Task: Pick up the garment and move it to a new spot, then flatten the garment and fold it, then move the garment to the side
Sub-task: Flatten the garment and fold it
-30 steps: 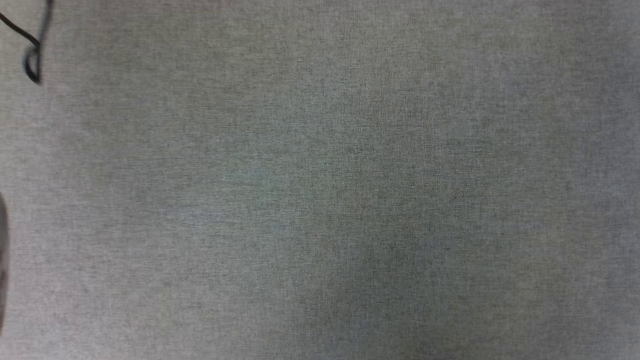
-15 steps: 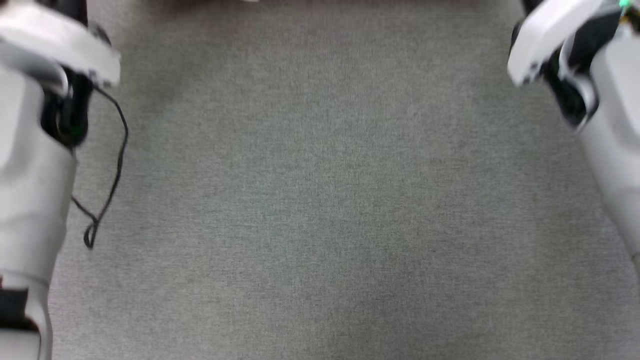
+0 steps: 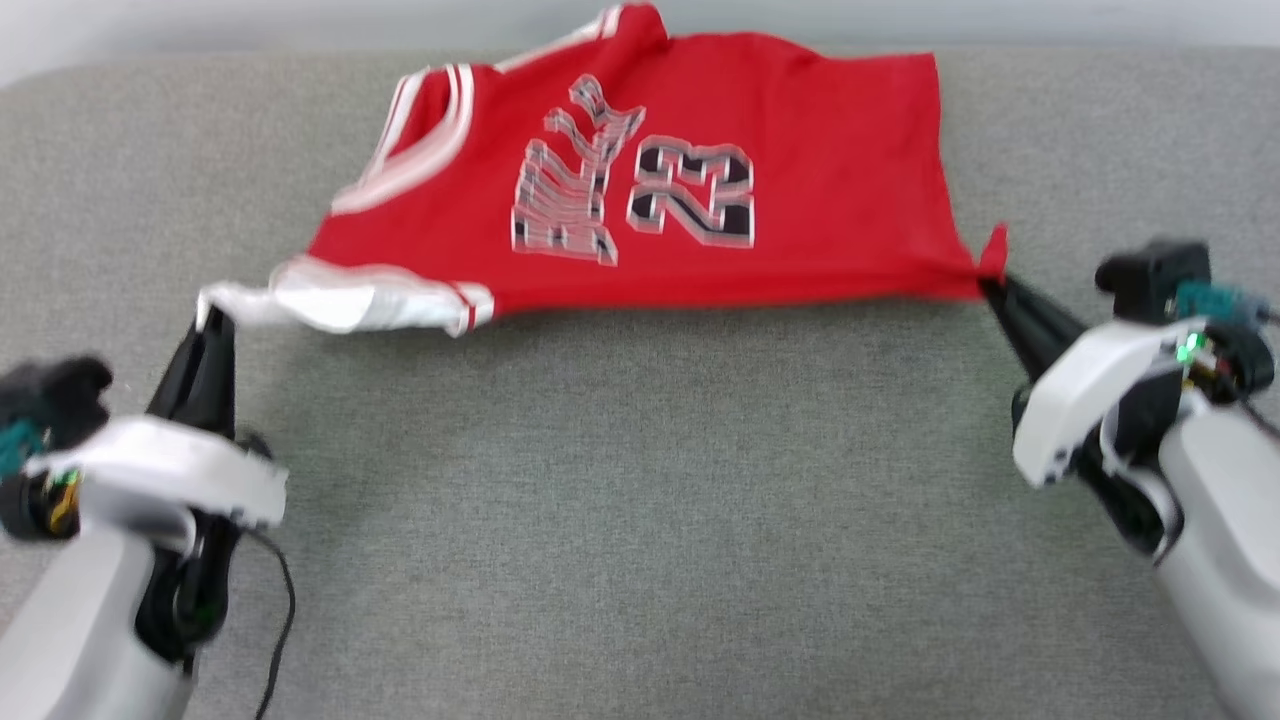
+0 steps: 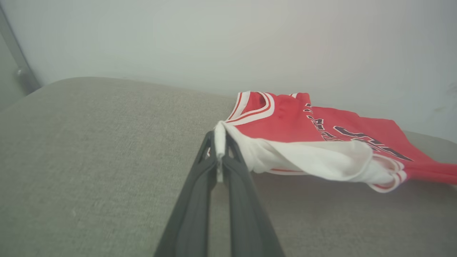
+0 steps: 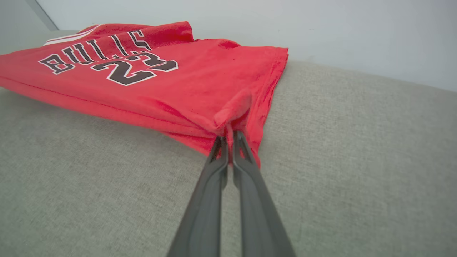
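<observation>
The garment (image 3: 800, 170), a red jersey with black "BULLS 23" lettering facing up, lies stretched sideways across the far part of the grey surface. My left gripper (image 3: 213, 322) is shut on the tip of its white sleeve (image 3: 340, 305), seen close in the left wrist view, where the sleeve (image 4: 321, 160) is pinched at my left gripper (image 4: 218, 142). My right gripper (image 3: 992, 282) is shut on the red hem corner; in the right wrist view the garment (image 5: 171, 82) bunches at my right gripper (image 5: 229, 137). The near edge is pulled taut between both.
The grey fabric surface (image 3: 640, 520) spreads wide in front of the garment. Its far edge meets a pale wall (image 3: 200, 25) right behind the jersey. A thin black cable (image 3: 280, 620) hangs by my left forearm.
The head camera has tilted up: first just grey fabric, then both forearms, now both grippers and the garment. The arms themselves moved too.
</observation>
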